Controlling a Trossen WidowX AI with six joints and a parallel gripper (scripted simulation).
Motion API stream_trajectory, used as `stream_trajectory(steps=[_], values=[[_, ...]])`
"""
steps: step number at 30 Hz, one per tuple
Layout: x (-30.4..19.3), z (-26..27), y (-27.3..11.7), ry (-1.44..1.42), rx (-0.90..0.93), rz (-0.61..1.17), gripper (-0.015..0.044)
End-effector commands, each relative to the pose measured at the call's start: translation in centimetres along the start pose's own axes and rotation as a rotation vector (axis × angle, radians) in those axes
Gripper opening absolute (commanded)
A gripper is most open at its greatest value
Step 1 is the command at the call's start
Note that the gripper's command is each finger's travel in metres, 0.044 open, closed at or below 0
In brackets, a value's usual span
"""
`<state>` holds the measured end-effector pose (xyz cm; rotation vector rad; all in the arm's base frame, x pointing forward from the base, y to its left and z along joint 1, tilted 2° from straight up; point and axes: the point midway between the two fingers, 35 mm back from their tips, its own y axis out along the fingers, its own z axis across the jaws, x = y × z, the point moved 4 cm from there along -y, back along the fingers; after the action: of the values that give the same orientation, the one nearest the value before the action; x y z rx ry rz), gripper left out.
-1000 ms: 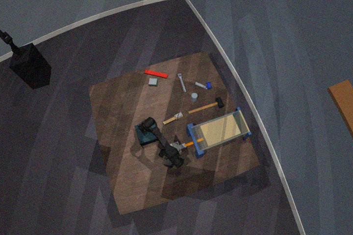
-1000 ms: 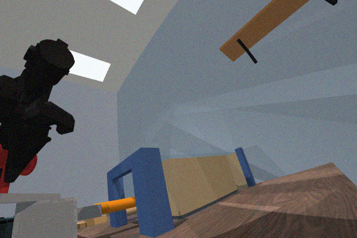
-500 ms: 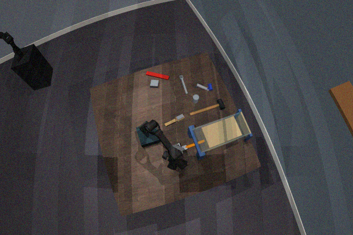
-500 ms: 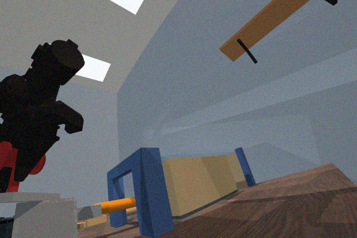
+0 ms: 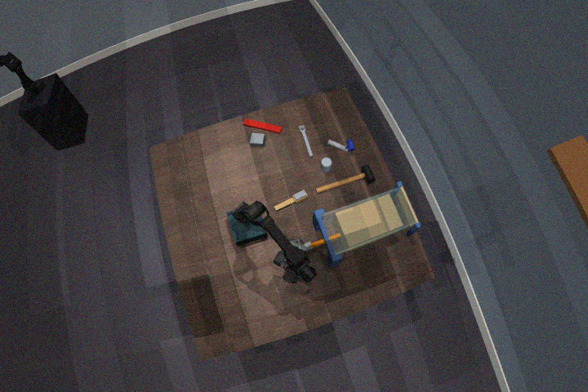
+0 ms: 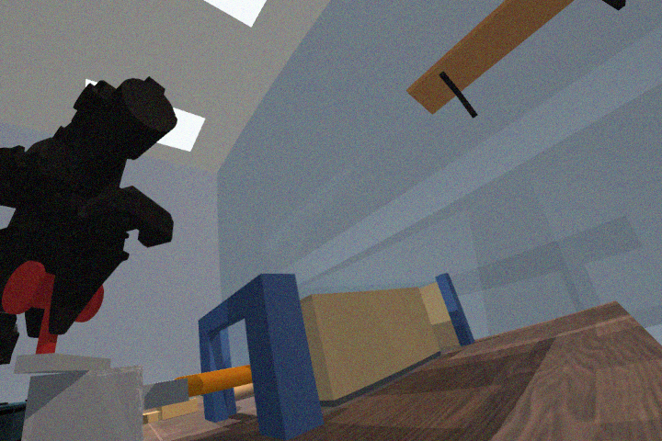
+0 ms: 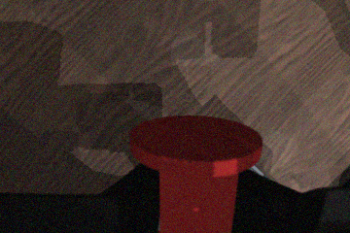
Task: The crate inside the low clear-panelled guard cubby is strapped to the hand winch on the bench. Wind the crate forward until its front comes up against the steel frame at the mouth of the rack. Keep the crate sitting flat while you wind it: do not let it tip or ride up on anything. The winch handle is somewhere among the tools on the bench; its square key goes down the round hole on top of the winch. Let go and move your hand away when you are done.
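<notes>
Pincer (image 5: 299,271) (image 6: 46,331) (image 7: 183,160) gripping red handle (image 6: 46,293) (image 7: 197,199) over winch (image 5: 296,242) (image 6: 89,405); key seating unclear. Crate (image 5: 357,219) (image 6: 376,343) inside cubby, apparently short of blue frame (image 5: 336,254) (image 6: 282,358). Winding, release remain.

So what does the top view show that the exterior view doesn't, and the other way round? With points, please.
Only top: a red bar (image 5: 261,125), a wrench (image 5: 306,140) and a blue-headed tool (image 5: 349,144).
Only exterior: the red handle (image 6: 45,311) in the gripper (image 6: 45,324), and ceiling lights (image 6: 186,130).
Both: the arm (image 5: 281,235) (image 6: 82,176), blue frame (image 5: 327,229) (image 6: 281,343) and crate (image 5: 358,218) (image 6: 373,337).
</notes>
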<state>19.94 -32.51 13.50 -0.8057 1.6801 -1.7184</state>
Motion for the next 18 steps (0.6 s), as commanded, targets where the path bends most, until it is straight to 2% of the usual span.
stream_trajectory(steps=[1,18], values=[[-1.7,1.6,-0.2,-0.027,0.038,0.024,0.0],[-3.3,2.9,-0.3,-0.027,0.039,0.026,0.0]])
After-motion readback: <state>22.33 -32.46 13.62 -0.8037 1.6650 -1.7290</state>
